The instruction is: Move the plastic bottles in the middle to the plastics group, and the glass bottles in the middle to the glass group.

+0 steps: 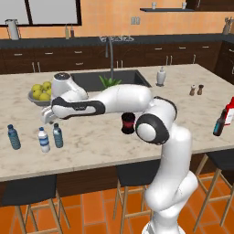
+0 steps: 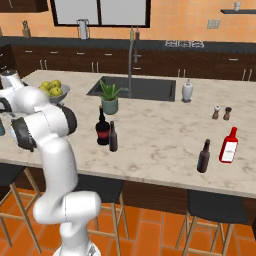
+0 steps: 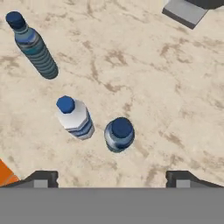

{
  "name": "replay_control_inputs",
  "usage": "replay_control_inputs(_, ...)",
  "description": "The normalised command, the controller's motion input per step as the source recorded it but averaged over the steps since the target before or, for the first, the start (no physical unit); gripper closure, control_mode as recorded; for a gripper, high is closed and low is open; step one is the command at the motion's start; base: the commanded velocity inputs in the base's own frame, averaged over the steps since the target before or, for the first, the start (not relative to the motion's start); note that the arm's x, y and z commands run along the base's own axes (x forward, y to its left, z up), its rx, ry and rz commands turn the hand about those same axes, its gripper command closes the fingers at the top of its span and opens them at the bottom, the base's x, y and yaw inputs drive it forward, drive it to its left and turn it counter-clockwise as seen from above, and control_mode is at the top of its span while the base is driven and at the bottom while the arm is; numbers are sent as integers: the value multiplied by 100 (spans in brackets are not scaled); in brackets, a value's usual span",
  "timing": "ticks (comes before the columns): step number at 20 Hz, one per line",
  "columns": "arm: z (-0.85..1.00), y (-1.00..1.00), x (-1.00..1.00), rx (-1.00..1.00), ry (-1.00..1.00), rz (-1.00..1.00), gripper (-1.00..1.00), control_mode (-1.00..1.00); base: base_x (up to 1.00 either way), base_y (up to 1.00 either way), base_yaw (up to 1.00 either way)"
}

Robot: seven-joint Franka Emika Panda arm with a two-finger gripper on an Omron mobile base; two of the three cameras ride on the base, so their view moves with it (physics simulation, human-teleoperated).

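Note:
My gripper (image 3: 111, 181) hangs open above the counter's left end, its fingertips (image 3: 41, 179) spread wide. Straight below it stands the small grey-blue plastic bottle (image 3: 119, 133) (image 1: 57, 135), free of the fingers. Beside it stand the plastics group's white-labelled bottle (image 3: 74, 118) (image 1: 43, 139) and blue bottle (image 3: 33, 46) (image 1: 13, 137). In the middle of the counter stand the round-bellied black glass bottle (image 2: 103, 127) (image 1: 128, 123) and a slimmer dark one (image 2: 113, 136). At the right end, the glass group's red bottle (image 2: 229, 145) has another dark bottle (image 2: 203, 156) next to it.
A fruit bowl (image 1: 34, 97) with apples sits behind my hand. A potted plant (image 2: 109, 98), the sink (image 2: 132, 87), a soap dispenser (image 2: 187, 91) and two pepper shakers (image 2: 221, 113) lie further back. Stools stand along the counter's front edge.

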Motion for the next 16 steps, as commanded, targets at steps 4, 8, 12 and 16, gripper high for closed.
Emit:
replay_control_inputs(4, 10, -100, -79, 19, 0, -8, -100, -100, 0, 0, 0)
replay_control_inputs(8, 0, -100, -65, 12, 0, -13, -100, -100, 0, 0, 0)
replay_control_inputs(12, 4, -79, -38, 0, 0, -5, -100, -100, 0, 0, 0)
replay_control_inputs(16, 21, -66, -15, -10, 0, -2, -100, -100, 0, 0, 0)
